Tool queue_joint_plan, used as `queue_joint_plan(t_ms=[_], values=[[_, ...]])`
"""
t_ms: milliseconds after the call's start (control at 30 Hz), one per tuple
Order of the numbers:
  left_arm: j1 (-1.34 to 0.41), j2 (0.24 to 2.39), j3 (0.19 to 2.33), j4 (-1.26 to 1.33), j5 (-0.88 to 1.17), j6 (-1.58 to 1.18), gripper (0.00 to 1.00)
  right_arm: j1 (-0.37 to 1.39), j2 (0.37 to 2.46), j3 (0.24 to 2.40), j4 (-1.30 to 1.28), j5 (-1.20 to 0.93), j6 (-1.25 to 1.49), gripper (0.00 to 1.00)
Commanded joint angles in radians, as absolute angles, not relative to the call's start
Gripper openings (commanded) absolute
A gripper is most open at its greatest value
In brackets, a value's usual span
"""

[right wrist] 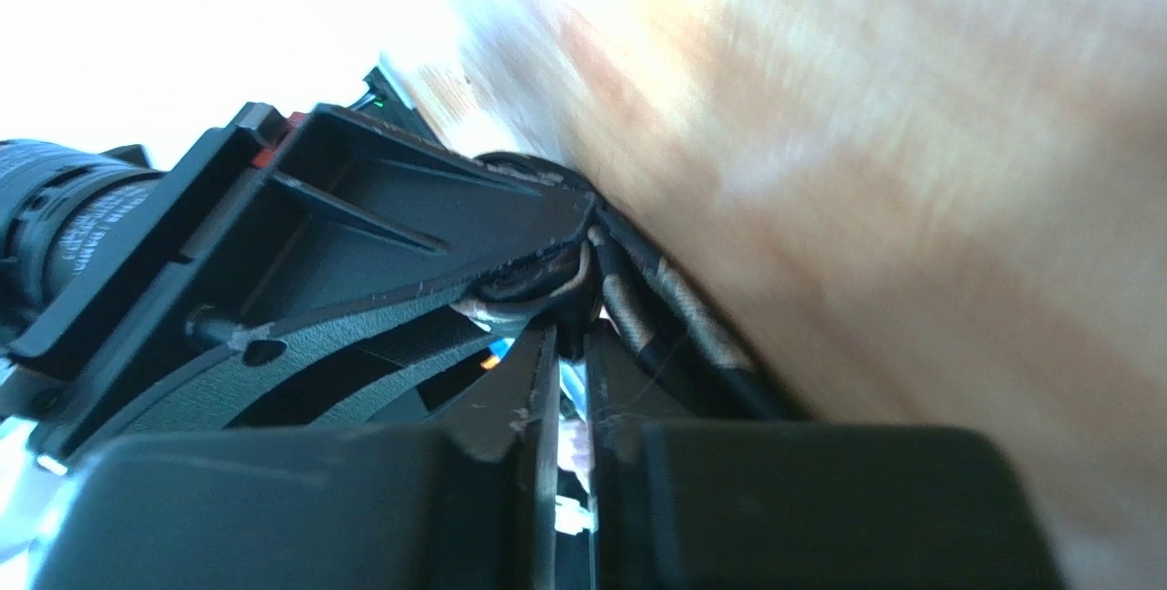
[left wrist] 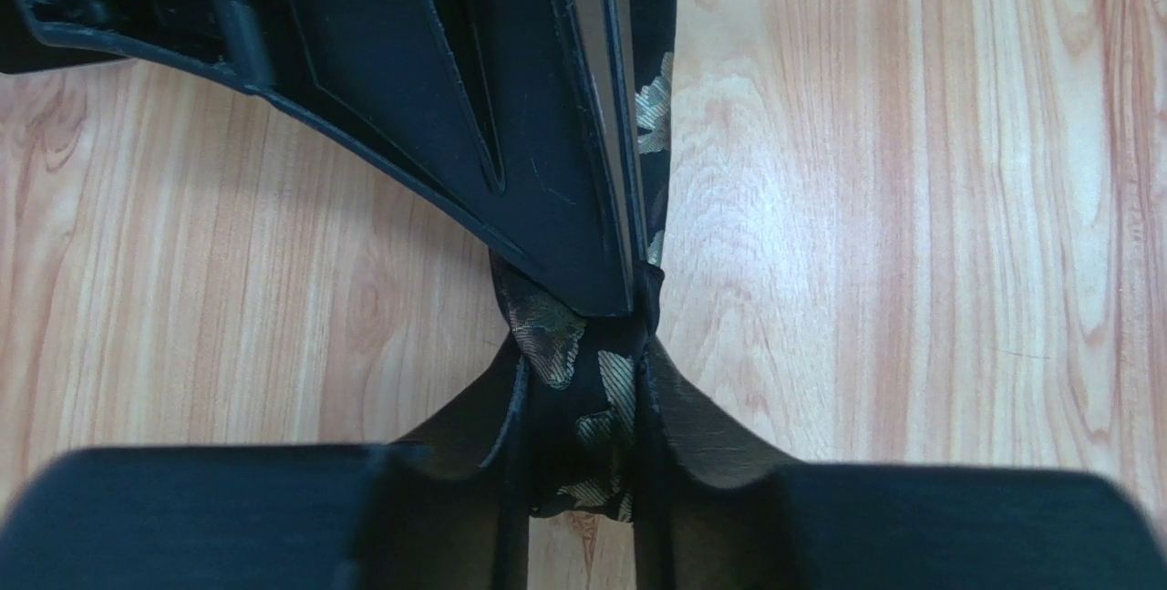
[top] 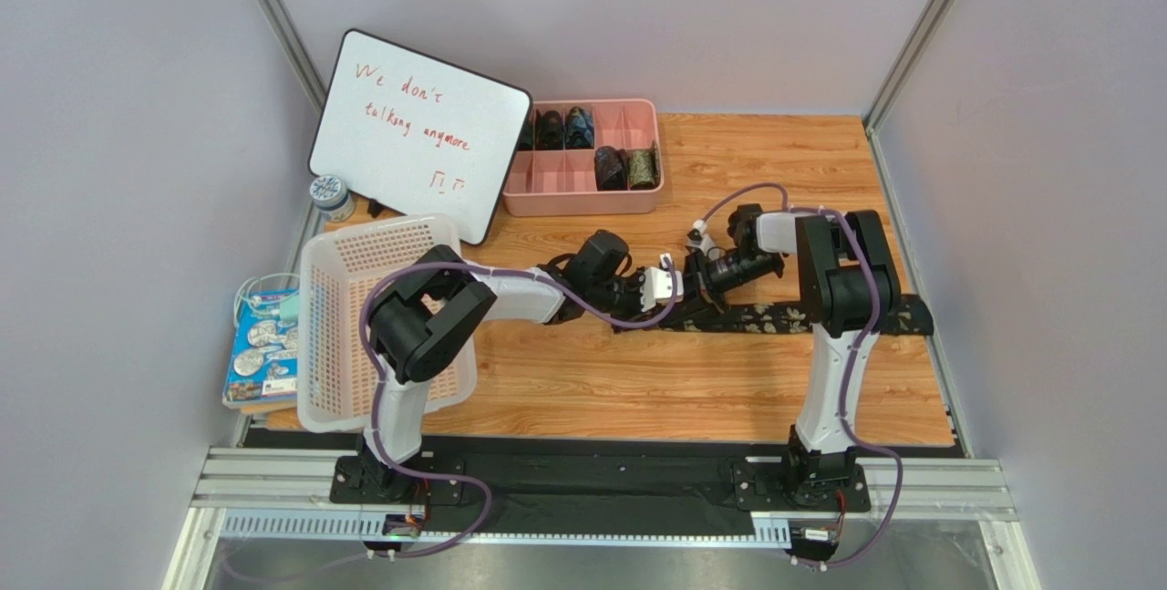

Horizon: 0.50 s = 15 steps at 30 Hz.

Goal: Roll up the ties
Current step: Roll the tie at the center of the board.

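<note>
Left wrist view shows left jaws pinching the tie (left wrist: 655,105); right jaws nearly together; rolling seems just started, next needs steady turning.

the left arm (top: 514,293) and right arm (top: 826,378) have white tubes, black joints, looping purple cables (top: 363,344) and ribbed black fingers (left wrist: 452,84).
</note>
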State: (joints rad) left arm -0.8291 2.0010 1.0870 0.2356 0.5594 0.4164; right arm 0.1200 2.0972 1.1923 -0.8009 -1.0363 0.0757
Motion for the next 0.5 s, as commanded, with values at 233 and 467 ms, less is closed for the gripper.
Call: queue_joint_plan(t_ms=[233, 467], values=[[-0.851, 1.997, 1.200, -0.189, 0.471, 0.523, 0.13, 0.103, 1.968, 1.272, -0.950, -0.885, -0.009, 0.43], [-0.874, 2.025, 1.256, -0.279, 0.413, 0.480, 0.20, 0.167, 1.970, 1.233, -0.835, -0.862, 0.081, 0.48]])
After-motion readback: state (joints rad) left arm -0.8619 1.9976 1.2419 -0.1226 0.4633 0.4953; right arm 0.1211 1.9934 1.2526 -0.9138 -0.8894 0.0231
